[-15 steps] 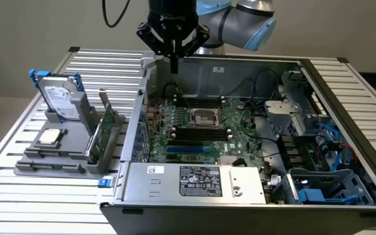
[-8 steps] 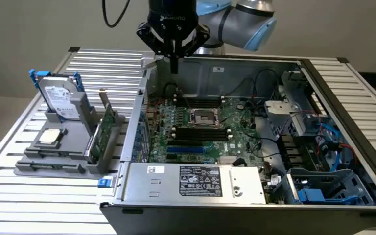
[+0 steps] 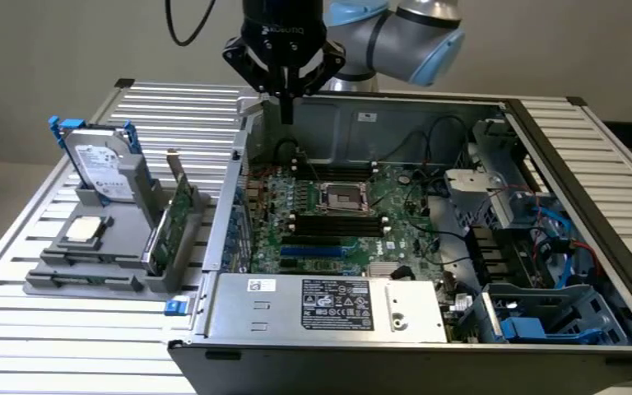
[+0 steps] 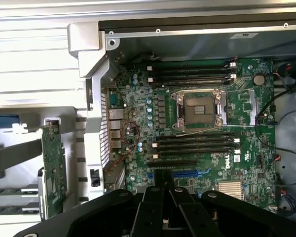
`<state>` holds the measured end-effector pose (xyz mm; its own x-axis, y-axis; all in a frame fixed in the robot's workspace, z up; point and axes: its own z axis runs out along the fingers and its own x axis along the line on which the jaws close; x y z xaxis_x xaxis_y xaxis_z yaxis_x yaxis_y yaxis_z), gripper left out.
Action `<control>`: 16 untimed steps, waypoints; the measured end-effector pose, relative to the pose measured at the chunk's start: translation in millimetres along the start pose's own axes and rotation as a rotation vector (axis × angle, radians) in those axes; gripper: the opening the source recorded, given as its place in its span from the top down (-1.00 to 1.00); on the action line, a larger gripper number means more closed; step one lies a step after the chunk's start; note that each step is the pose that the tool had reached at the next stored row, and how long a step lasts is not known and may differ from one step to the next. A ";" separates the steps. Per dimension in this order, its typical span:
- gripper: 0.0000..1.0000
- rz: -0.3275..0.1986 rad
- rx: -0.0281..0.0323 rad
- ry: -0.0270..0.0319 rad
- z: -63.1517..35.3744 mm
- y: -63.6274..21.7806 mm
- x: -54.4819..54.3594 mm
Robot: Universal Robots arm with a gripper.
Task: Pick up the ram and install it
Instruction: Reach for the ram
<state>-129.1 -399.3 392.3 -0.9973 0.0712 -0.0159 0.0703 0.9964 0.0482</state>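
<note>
My gripper hangs shut and empty above the inside of the open computer case, high over the motherboard. In the wrist view its black fingers are pressed together with nothing between them, over the board's near edge. Black memory slots lie on one side of the processor socket, with more slots on the other side. Thin green strips, apparently the ram, lie in the grey holder on the exterior view's left, well away from the gripper.
The holder also carries a silver hard drive with blue rails, a processor chip and an upright green expansion card. Inside the case are a power supply, cables and drive bays. A slatted metal table lies under everything.
</note>
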 end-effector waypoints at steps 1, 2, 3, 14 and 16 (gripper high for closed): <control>0.79 0.000 0.0000 0.0004 0.2 -0.6 4.2; 0.79 0.000 0.0000 0.0007 0.4 -1.2 8.6; 0.79 0.000 -0.0001 0.0009 0.8 -1.9 13.1; 0.79 0.000 0.0002 0.0024 4.2 -9.5 62.9; 0.79 0.000 0.0002 0.0031 4.7 -11.0 71.7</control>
<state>-201.3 -404.9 385.9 -0.9974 0.0711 -0.0128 0.0704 0.9964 0.0480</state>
